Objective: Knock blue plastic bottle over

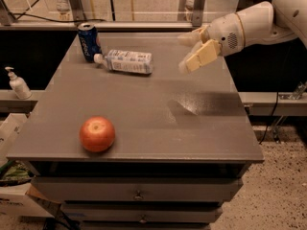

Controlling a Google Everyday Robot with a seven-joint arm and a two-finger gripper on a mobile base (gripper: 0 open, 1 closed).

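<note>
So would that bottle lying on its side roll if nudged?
Probably: the blue plastic bottle lies on its round side on the flat table. It looks thin-walled, so likely light. Its cap lies near the can, which might block it. The gripper hovers open, apart from it.

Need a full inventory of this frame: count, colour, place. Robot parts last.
blue plastic bottle: 1, clear with white cap, lying on its side at far left of table, cap toward the can
soda can: 1, dark blue, upright, far-left corner
apple: 1, red, front left
pump dispenser: 1, white, ledge left of table
table: 1, grey, drawers below
arm: 1, white, from upper right
gripper: 1, tan, open, above far right of table
</note>
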